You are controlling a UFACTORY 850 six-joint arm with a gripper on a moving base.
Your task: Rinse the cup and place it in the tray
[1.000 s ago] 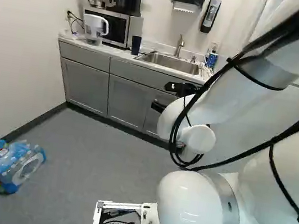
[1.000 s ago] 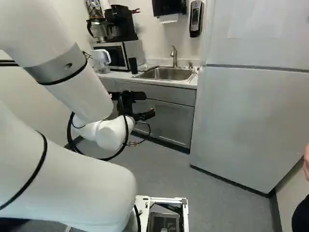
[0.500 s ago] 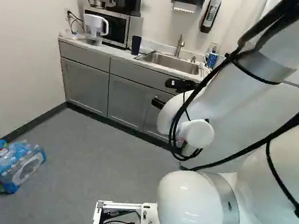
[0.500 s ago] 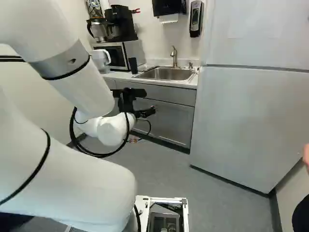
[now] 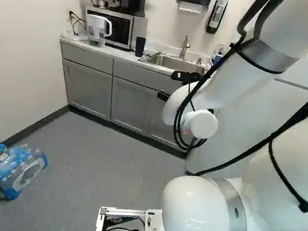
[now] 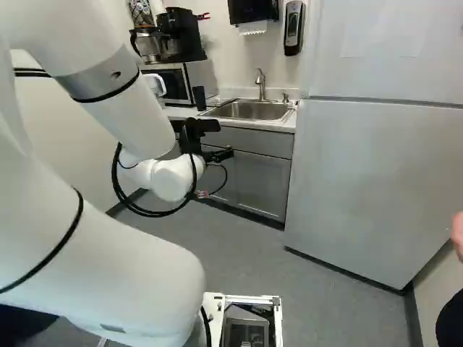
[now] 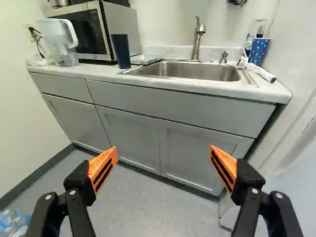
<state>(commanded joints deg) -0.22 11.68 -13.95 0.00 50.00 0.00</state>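
Observation:
My gripper hangs in front of the lower cabinets in the right base view, below counter height. In the wrist view the gripper stands wide open, nothing between its orange pads. Ahead of it, a dark blue cup stands upright on the counter beside the microwave. A low, pale tray lies between that cup and the sink. The faucet rises behind the basin. A blue dotted cup is at the sink's other side, by a white brush.
A water pitcher and the microwave occupy the counter's far end. The refrigerator stands close to the sink side of the counter. Packed water bottles lie on the floor by the wall.
The arm has lifted, carrying the open gripper slightly upward against the cabinets; its upper links have shifted too. The base and the things on the counter have stayed put.

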